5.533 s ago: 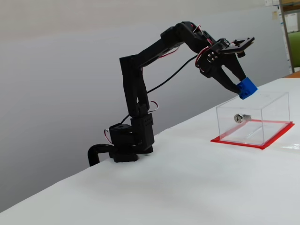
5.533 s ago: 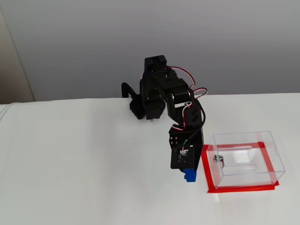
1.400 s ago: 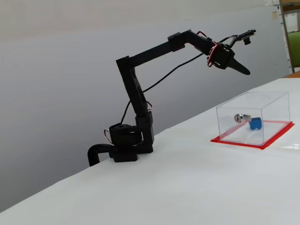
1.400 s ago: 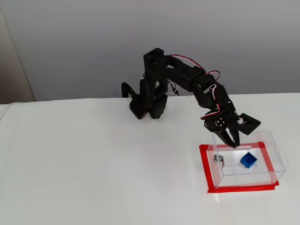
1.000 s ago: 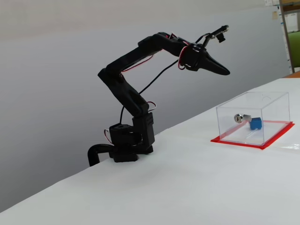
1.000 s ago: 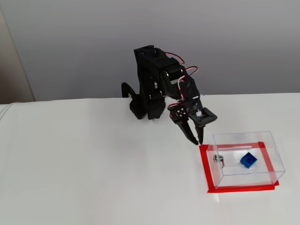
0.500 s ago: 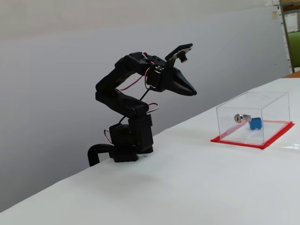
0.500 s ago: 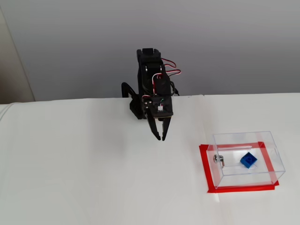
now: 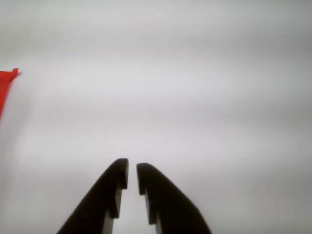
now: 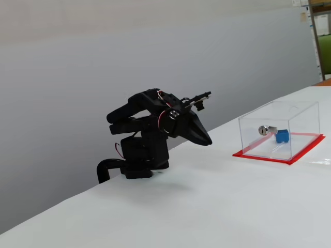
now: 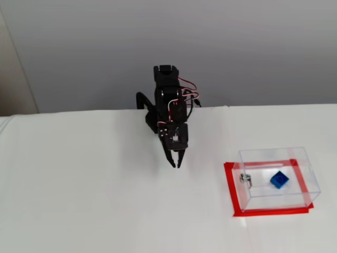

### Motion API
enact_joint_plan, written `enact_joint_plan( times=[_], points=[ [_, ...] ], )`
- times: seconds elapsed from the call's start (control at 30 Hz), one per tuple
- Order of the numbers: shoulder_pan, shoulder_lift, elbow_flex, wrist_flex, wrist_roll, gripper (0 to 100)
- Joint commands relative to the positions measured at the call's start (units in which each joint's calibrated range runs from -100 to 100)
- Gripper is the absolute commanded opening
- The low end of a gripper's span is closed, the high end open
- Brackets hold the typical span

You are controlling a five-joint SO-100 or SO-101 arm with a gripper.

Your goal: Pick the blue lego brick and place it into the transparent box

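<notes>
1. In a fixed view, the black arm (image 10: 139,119) sits folded low over its base at the left part of the white table (image 10: 217,206), well apart from everything else.
2. The gripper (image 11: 175,164) points down at the bare tabletop; in the wrist view its two dark fingers (image 9: 109,192) stand nearly together with only a thin slit between them, holding nothing.
3. To the right, the transparent box (image 11: 276,179) stands on its red base, with a small silver lock piece (image 11: 245,179) at its left wall.
4. The blue lego brick (image 11: 279,181) lies inside the box, on the floor right of the lock piece; whether it lies flat or tilted is hard to tell.
5. In the wrist view, only a red corner (image 9: 6,85) shows at the left edge.
</notes>
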Motion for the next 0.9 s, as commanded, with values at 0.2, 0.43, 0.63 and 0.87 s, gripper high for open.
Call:
enact_joint_plan(
  times=[0.2, 0.43, 0.63, 0.87],
  points=[
    [3.1, -3.7, 8.5, -0.5, 0.0, 3],
    [4.6, -3.9, 13.8, -0.7, -2.5, 3],
    [4.7, -4.0, 13.8, -0.1, -2.4, 3],
    [5.4, -4.0, 13.8, -0.1, -2.3, 2]
  ],
)
